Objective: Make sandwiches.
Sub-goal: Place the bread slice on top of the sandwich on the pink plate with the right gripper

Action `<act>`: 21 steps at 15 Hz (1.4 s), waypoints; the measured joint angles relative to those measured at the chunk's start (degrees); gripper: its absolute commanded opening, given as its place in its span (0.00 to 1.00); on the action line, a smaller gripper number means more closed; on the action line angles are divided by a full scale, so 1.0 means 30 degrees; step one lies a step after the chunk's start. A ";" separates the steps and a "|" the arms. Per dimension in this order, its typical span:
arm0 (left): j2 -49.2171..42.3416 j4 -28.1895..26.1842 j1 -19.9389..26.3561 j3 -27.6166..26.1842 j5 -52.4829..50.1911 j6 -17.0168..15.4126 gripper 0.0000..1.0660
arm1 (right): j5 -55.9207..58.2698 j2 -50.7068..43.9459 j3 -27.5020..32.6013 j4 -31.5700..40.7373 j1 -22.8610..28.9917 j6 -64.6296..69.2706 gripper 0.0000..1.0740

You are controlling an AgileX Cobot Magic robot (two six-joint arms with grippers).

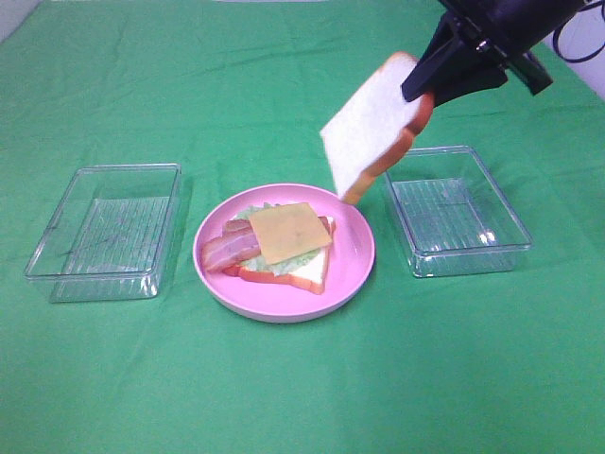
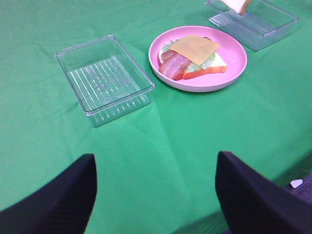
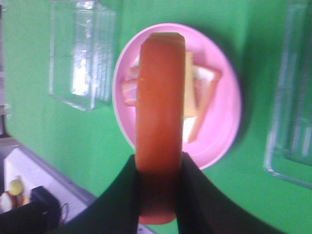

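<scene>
Landmark: the pink plate (image 1: 354,274) near the middle of the green cloth (image 1: 302,397); every place below is given from it.
Left tray (image 1: 104,232): clear plastic, close beside the plate on its left, nothing inside it.
Left gripper (image 2: 156,195): high over bare cloth, well short of the plate; its jaws stand wide apart with nothing between them.
Stack on the plate: bottom bread slice (image 1: 307,272), lettuce (image 1: 284,263), bacon strips (image 1: 232,251) and cheese (image 1: 288,232), one upon the other, cheese uppermost.
Top bread slice (image 1: 369,128): in the air, tilted, above and to the right of the plate, over the gap between plate and right tray.
Right gripper (image 1: 421,85): clamped on the crust edge of the top bread slice, carrying it.
Right tray (image 1: 458,213): clear plastic, just beside the plate on its right, nothing inside it.
Done: base and fillings appear laid.
Left to do: by my judgement, only setting the top slice flat on the cheese.
Writing: no brand, label or lettering can be read anywhere.
</scene>
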 measured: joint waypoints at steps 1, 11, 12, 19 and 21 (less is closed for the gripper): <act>0.0000 0.0000 0.0000 0.0000 0.0000 0.0000 0.62 | -0.0076 -0.0057 0.1070 0.1814 0.0019 -0.0879 0.00; 0.0000 0.0000 0.0000 0.0000 0.0000 0.0000 0.62 | -0.3973 0.1108 0.8155 1.2605 0.0248 -0.6990 0.00; 0.0000 0.0000 0.0000 0.0000 0.0000 0.0000 0.62 | -0.4221 0.1451 0.8155 1.3121 0.0668 -0.7105 0.00; 0.0000 0.0000 0.0000 0.0000 0.0000 0.0000 0.62 | -0.6398 0.3839 0.8155 1.4935 0.2674 -0.8021 0.01; 0.0000 0.0000 0.0000 0.0000 0.0000 0.0000 0.62 | -0.6455 0.3877 0.8155 1.4935 0.2674 -0.8518 0.30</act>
